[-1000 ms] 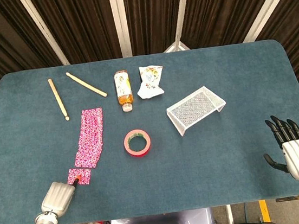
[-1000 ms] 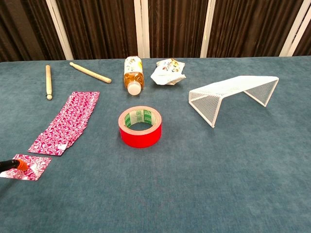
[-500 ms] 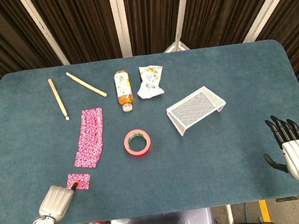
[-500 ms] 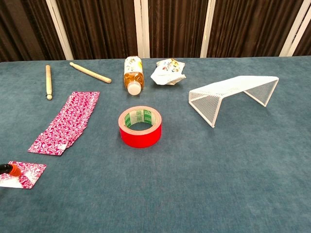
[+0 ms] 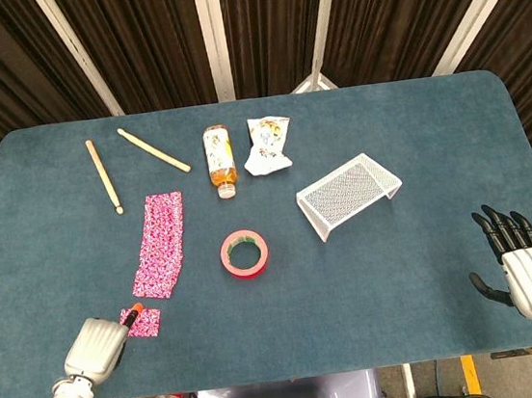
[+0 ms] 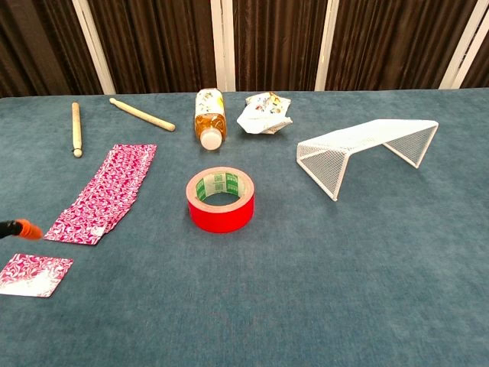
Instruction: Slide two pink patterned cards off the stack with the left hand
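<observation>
The fanned stack of pink patterned cards (image 5: 160, 243) (image 6: 103, 193) lies left of centre on the blue table. One pink card (image 5: 146, 322) (image 6: 34, 274) lies alone on the cloth just nearer than the stack. My left hand (image 5: 95, 346) is at the near left edge, its other fingers tucked under and a single orange-tipped finger (image 5: 133, 314) (image 6: 23, 228) pointing out. In the chest view that fingertip is off the lone card, between it and the stack. My right hand (image 5: 525, 266) rests at the near right edge, fingers spread, holding nothing.
A red tape roll (image 5: 245, 253) sits right of the stack, with a white wire rack (image 5: 349, 192) further right. Behind them lie two wooden drumsticks (image 5: 103, 175), a bottle on its side (image 5: 220, 160) and a crumpled wrapper (image 5: 268, 144).
The left fingertip dragged one card off the stack toward the near edge, then came off it and moved back toward the stack. The card stays where it was left. The right hand is unmoved.
</observation>
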